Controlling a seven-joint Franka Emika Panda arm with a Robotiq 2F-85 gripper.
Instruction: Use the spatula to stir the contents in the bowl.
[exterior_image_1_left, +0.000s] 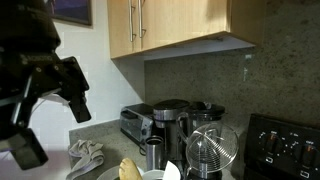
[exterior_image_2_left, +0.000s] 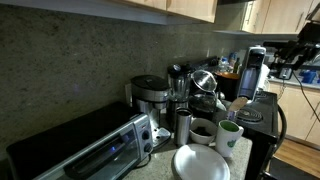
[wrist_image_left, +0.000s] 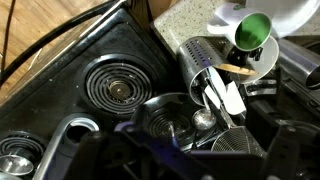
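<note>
The spatula (exterior_image_1_left: 130, 170), a yellowish-tan blunt utensil, pokes up at the bottom edge of an exterior view, just left of the white bowl (exterior_image_1_left: 161, 176). The bowl (exterior_image_2_left: 200, 163) also lies on the counter in front of the steel cup (exterior_image_2_left: 183, 126), and its rim (wrist_image_left: 268, 12) shows at the top right of the wrist view. My gripper (exterior_image_1_left: 52, 112) hangs high and close to the camera, jaws spread, nothing in them. In the wrist view its dark body (wrist_image_left: 185, 165) hovers over the stove, well away from the bowl.
Along the backsplash stand a toaster oven (exterior_image_2_left: 90, 150), a coffee maker (exterior_image_1_left: 170, 120) and a glass carafe (exterior_image_1_left: 211, 150). A green-lined mug (wrist_image_left: 250, 32) sits beside a steel utensil holder (wrist_image_left: 200, 58). Under me are a coil burner (wrist_image_left: 115, 90) and the utensil holder with a ladle and strainer (wrist_image_left: 175, 115). A cloth (exterior_image_1_left: 88, 155) lies on the counter.
</note>
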